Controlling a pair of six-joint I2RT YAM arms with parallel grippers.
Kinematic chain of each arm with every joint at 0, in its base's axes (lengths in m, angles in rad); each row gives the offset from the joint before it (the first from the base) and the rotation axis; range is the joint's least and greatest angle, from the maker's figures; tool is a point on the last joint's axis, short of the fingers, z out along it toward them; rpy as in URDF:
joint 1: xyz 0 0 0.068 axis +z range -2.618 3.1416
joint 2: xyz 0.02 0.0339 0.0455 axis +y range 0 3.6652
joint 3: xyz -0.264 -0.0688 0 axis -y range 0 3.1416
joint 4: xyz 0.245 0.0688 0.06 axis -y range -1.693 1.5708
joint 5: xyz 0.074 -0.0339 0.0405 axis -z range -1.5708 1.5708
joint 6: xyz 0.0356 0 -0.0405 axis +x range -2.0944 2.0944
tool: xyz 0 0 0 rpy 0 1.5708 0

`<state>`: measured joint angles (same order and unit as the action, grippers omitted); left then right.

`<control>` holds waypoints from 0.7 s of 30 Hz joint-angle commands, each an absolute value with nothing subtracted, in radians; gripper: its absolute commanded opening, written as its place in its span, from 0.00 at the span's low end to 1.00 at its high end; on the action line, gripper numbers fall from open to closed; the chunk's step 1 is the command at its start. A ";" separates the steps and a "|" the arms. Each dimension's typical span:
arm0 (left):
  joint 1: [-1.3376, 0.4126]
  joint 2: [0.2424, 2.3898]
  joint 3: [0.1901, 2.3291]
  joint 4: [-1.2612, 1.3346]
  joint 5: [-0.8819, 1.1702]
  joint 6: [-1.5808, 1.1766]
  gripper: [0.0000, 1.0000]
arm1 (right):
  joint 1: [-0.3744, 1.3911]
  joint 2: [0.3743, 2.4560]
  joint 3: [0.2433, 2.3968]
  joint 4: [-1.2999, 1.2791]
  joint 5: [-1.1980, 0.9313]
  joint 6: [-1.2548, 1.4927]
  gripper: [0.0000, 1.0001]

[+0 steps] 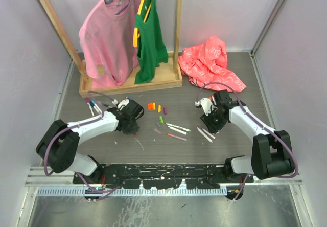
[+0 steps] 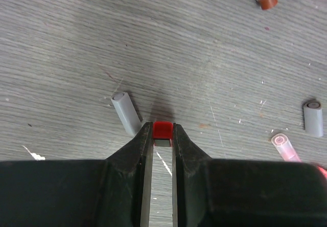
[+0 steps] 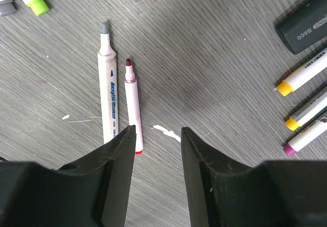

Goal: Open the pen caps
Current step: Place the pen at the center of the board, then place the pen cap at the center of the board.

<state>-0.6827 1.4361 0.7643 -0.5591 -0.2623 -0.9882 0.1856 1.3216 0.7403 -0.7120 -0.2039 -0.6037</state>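
Pinching a red cap (image 2: 163,129) between nearly closed fingertips, left gripper (image 2: 163,136), grey cap (image 2: 126,113) just beside at ten o'clock, right gripper (image 3: 158,135) half open and empty over the table (image 3: 214,48), two uncapped pens (image 3: 108,94) at its eleven o'clock, more pens (image 3: 302,77) at two o'clock.
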 commanded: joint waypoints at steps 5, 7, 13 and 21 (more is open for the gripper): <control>-0.635 1.441 0.800 -0.527 -0.253 -0.987 0.01 | 0.180 1.292 0.744 -0.703 -0.219 -0.607 0.47; -0.630 1.444 0.799 -0.530 -0.252 -0.988 0.02 | 0.180 1.292 0.744 -0.703 -0.219 -0.607 0.47; -0.618 1.444 0.785 -0.523 -0.246 -0.994 0.16 | 0.181 1.287 0.746 -0.706 -0.226 -0.610 0.47; -0.617 1.415 0.784 -0.532 -0.251 -0.993 0.38 | 0.181 1.282 0.746 -0.709 -0.233 -0.614 0.47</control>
<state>-0.6216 1.4425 0.7670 -0.5423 -0.2401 -0.9878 0.1856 1.3148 0.7403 -0.7124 -0.2115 -0.6044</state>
